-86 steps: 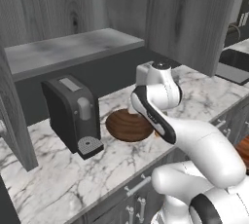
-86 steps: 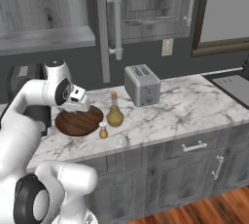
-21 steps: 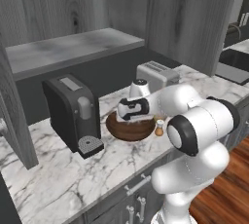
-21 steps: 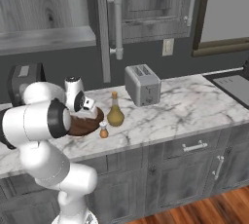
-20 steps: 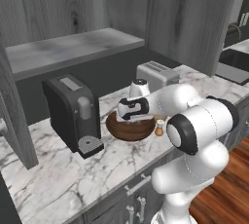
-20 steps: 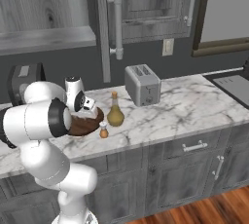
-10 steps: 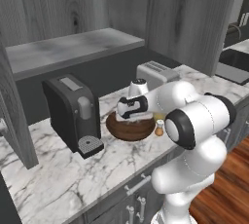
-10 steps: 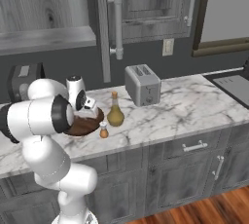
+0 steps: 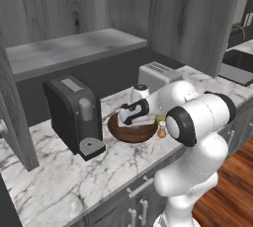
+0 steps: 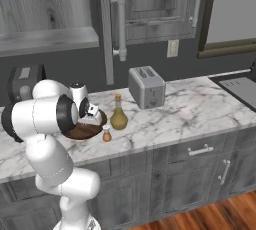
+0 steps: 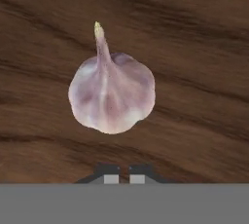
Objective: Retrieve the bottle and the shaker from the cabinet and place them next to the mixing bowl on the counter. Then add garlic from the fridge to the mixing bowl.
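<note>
Since the frame 4.3 s back I have watched the arm rearrange its elbow and wrist while the gripper stayed over the bowl, and over the last 1 s it has hardly shifted, the wrist edging only slightly across the mixing bowl [image 9: 132, 131]. My tool [image 11: 121, 173] now points down into the wooden bowl, and in the hand view its 2 fingertips [image 11: 111, 173] sit close together at the bottom edge with just a thin gap between them and nothing held. The garlic [image 11: 111, 90] lies free on the brown wood grain of the bowl's inside, a pale purple-white bulb with its stalk tip aimed toward the top of that view, apart from the fingertips. In the right base view the mixing bowl [image 10: 85, 130] sits on the marble bench [image 10: 200, 109] partly behind my forearm, with the bottle [image 10: 118, 113] standing upright just beside its right rim and the small shaker [image 10: 106, 134] upright in front of the bottle, near the bowl's edge. From the left base view the shaker [image 9: 161, 130] shows just past the bowl. A toaster [image 10: 146, 87] stands further along the bench, and a dark coffee machine [image 9: 74, 115] stands on the bowl's other side.
</note>
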Tool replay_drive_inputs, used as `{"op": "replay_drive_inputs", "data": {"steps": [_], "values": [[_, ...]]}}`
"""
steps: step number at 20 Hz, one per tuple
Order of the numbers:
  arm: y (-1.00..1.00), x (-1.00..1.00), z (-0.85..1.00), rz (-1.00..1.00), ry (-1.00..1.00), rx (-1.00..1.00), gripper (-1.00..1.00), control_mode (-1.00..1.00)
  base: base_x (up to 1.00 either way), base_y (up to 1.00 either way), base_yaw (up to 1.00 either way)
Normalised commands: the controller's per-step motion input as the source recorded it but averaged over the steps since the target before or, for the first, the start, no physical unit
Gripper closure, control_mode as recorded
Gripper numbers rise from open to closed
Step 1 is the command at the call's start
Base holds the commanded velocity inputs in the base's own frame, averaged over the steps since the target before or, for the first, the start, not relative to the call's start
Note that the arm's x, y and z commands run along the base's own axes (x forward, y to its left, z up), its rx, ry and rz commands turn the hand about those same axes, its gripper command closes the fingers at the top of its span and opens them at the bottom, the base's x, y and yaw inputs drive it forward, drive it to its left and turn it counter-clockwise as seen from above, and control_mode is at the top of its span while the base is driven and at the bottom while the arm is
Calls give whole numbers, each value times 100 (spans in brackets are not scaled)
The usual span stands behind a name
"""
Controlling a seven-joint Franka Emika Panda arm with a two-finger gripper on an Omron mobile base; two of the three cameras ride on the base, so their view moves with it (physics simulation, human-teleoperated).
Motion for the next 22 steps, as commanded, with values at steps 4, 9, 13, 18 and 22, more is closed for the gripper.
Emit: {"op": "replay_drive_inputs", "data": {"steps": [4, 9, 13, 18, 22], "values": [[3, 0, -19, 0, 0, -1, 100, -100, 0, 0, 0], [0, 0, -1, 0, 0, 0, 100, -100, 0, 0, 0], [0, 0, 0, 0, 0, 0, 100, -100, 0, 0, 0], [0, 0, 11, 0, 0, 0, -100, -100, 0, 0, 0], [0, 0, 35, 0, 2, -5, -100, -100, 0, 0, 0]]}}
